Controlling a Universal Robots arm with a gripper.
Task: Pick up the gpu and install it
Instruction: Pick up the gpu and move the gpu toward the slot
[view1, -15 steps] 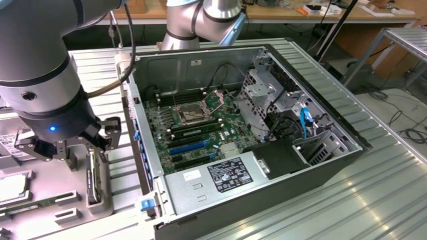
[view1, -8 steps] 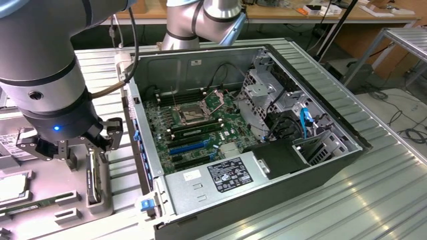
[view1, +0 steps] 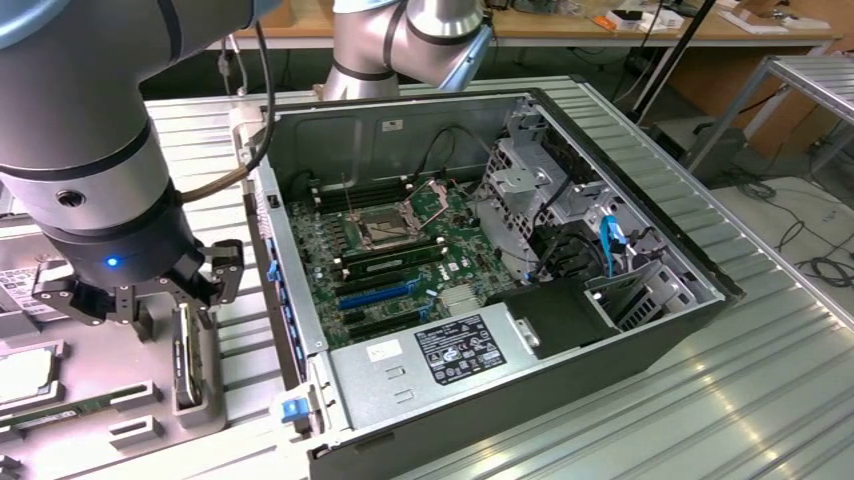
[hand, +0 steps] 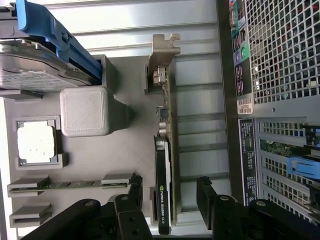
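The gpu (hand: 164, 170) stands on its edge in a slot of the grey parts holder (hand: 125, 150), its black face marked with a green logo and its silver end bracket (hand: 162, 52) at the far end. In the exterior view the gpu (view1: 188, 352) sits on the exterior view's left, beside the open computer case (view1: 534, 300). My gripper (hand: 171, 202) hovers just above the card, open, with one black finger (hand: 134, 200) on each side of it and not touching. From outside, the gripper (view1: 140, 302) hangs under the arm's wrist.
The holder also carries a hard drive with a blue bracket (hand: 47, 60), a processor chip (hand: 36, 142) and a memory stick (hand: 70, 184). The case's motherboard has blue expansion slots (view1: 380, 293). The case's perforated rear wall (hand: 280, 75) is close beside the card.
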